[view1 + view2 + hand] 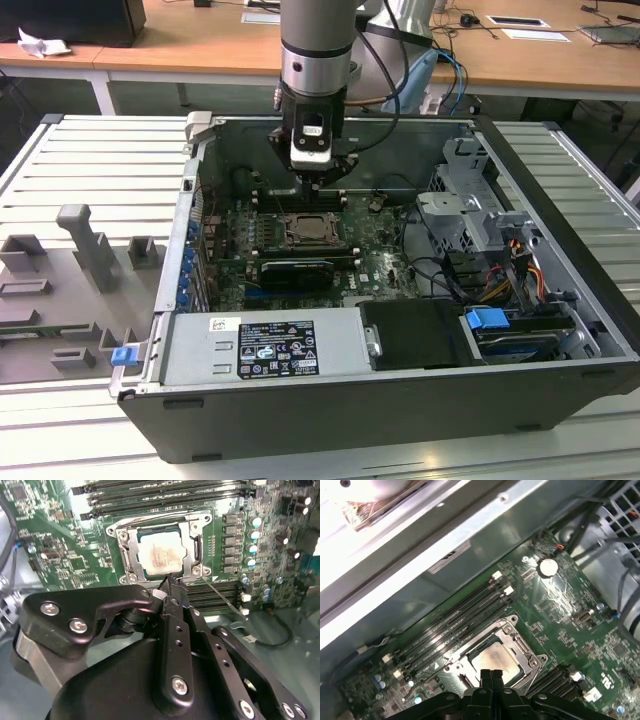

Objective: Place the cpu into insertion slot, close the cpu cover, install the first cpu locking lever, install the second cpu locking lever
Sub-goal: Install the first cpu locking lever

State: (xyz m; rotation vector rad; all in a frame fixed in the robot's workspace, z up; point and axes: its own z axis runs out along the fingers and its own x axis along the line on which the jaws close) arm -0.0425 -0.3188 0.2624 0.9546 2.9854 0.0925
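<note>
The cpu [159, 554] lies flat in the insertion slot [121, 533] on the green board, its silver-tan top showing through the window of the cpu cover [133, 556], which lies down over it. A thin metal lever [225, 596] sticks out from the socket's corner across the board. My gripper [170, 582] hangs just above the socket's edge, its black fingers pressed together and holding nothing. In the first wrist view the fingertips [491, 676] overlap the cpu [496, 657]. In the exterior view the gripper [318, 188] hovers over the socket [303, 231] inside the open computer case.
Long black memory slots [150, 492] run beside the socket. A black ribbed card [292, 270] sits in front of it, then the power supply [265, 348]. The drive cage [470, 200] and cables lie toward the exterior view's right. Grey fixtures [85, 245] stand outside the case.
</note>
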